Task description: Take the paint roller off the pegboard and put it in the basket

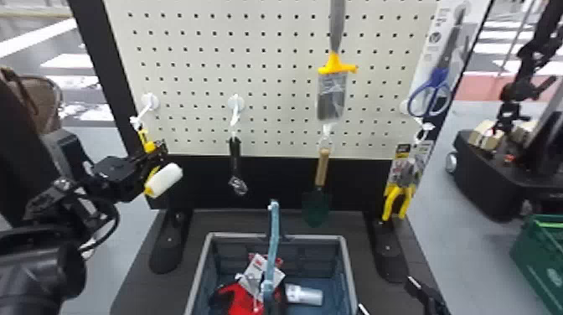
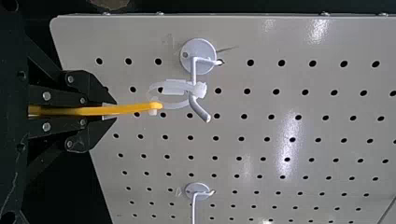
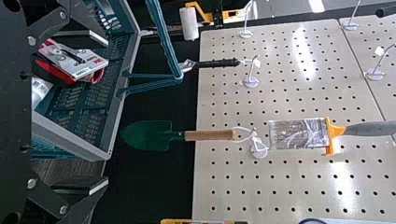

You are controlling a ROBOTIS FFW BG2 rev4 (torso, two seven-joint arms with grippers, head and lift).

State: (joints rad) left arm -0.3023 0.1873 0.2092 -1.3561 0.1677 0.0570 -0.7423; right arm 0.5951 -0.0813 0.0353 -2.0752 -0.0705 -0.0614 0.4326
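The left end effector (image 2: 115, 110) pinches the paint roller (image 1: 164, 180); pulling without lifting could snag its loop (image 2: 172, 87) on the hook (image 2: 201, 110). The right end effector (image 3: 108, 112) gapes wide.

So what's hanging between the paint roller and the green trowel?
In the head view, a black-handled tool hangs from a hook between the paint roller and green trowel; lower down, the blue handle of the basket rises.
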